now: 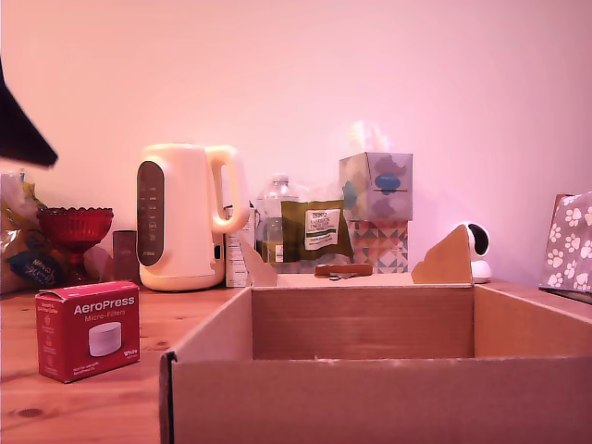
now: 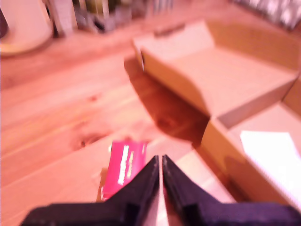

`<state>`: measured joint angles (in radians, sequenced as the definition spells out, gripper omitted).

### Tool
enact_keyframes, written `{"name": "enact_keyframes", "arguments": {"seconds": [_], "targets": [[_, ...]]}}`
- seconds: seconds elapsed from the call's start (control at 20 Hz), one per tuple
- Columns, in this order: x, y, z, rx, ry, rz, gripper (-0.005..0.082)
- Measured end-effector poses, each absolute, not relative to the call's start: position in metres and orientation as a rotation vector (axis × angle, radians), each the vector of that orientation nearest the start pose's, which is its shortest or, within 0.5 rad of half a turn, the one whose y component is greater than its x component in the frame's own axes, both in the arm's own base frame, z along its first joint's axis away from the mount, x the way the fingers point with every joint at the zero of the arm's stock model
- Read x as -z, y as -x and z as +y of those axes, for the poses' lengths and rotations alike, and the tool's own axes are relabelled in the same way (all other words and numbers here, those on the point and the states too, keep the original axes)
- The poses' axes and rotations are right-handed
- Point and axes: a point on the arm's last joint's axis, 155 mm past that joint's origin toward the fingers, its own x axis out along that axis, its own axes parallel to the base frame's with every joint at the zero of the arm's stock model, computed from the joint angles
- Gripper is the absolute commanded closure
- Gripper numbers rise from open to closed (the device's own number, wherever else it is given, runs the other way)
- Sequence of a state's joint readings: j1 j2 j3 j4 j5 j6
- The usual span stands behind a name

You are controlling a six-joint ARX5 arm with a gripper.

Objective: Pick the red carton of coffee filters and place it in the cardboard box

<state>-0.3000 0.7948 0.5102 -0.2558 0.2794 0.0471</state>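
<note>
Red carton [image 2: 123, 168] just beyond seemingly closed end effector [image 2: 161, 165], apart.

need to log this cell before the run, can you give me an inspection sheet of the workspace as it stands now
Surface: wooden table, knots and grain visible, bare in front of the carton.
Job's things: red carton of coffee filters upright on the table, at the exterior view's left of the cardboard box; the two are apart. The box interior that shows has a flat white item in it.
Clutter: cream kettle, red glass bowl, green packet, stacked tissue boxes, small white camera, all behind the box.
Tool: tool above the carton, fingers together, holding nothing.
Cables: nothing seen.
Surroundings: plain wall behind; no person seen.
</note>
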Motion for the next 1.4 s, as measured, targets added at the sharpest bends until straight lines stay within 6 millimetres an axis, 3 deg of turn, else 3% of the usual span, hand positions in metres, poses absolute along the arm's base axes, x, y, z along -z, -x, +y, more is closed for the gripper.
{"name": "enact_keyframes", "arguments": {"seconds": [0.05, 0.1, 0.3, 0.55, 0.75, 0.95, 1.25, 1.4], "targets": [[-0.153, -0.269, -0.136, 0.579, -0.056, 0.539, 0.0246], [-0.151, -0.270, -0.136, 0.579, -0.056, 0.549, 0.0193], [-0.141, -0.281, -0.136, 0.559, -0.073, 0.565, 0.0200], [-0.164, -0.302, -0.135, 0.526, -0.097, 0.398, 0.0200], [-0.134, -0.301, -0.126, 0.496, -0.094, 0.380, 0.0198], [-0.128, -0.315, -0.130, 0.497, -0.093, 0.366, 0.0198], [-0.079, -0.323, -0.138, 0.531, -0.088, 0.489, 0.0199], [-0.072, -0.321, -0.140, 0.540, -0.086, 0.514, 0.0199]]}}
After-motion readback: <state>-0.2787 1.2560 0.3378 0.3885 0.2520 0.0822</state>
